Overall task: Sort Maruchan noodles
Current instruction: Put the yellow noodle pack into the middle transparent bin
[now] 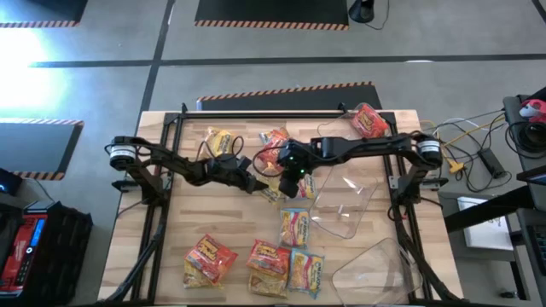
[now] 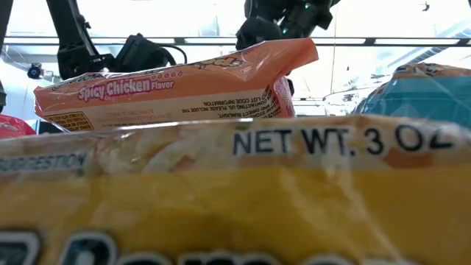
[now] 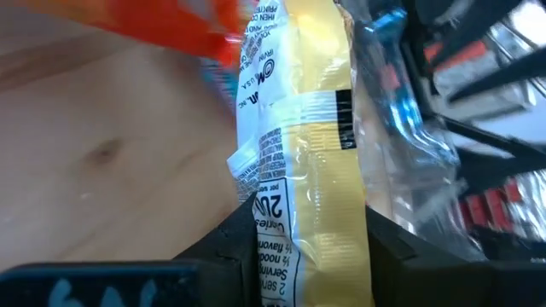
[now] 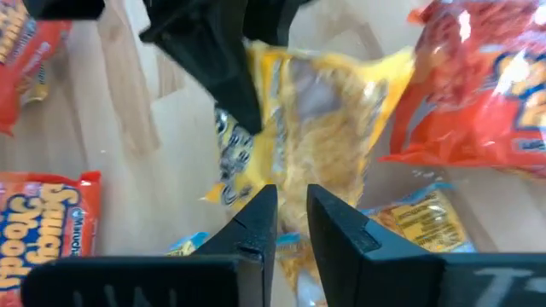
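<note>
High view first: the wooden table (image 1: 171,205) carries everything, with both dark arms reaching in to meet near its middle. Next in size are three clear plastic tubs, one tub (image 1: 345,203) just to the right of the meeting grippers, another clear tub (image 1: 380,269) at the table's near right corner and the third at the back right. Scattered around are the Maruchan noodles: a near row of packets (image 1: 281,264) well below the jaws, one red packet (image 1: 369,120) far off at the back right, a yellowish one (image 1: 219,141) behind the left arm, and another red one (image 1: 275,138) just behind the grippers. From the low camera a yellow packet fills the foreground with a Spicy Chicken packet (image 2: 176,92) lying behind it. Right between the fingers of the left gripper (image 3: 311,256) stands a yellow packet (image 3: 311,162), edge-on, the jaws drawn in against both of its sides so that it is pinched between them. The right gripper (image 4: 292,223) sits just above that same packet, its jaws nearly together with only a narrow slit between the tips, holding nothing that I can see; the yellow packet lies just beyond its fingertips, with the left arm's dark finger (image 4: 226,72) pressed against it.
</note>
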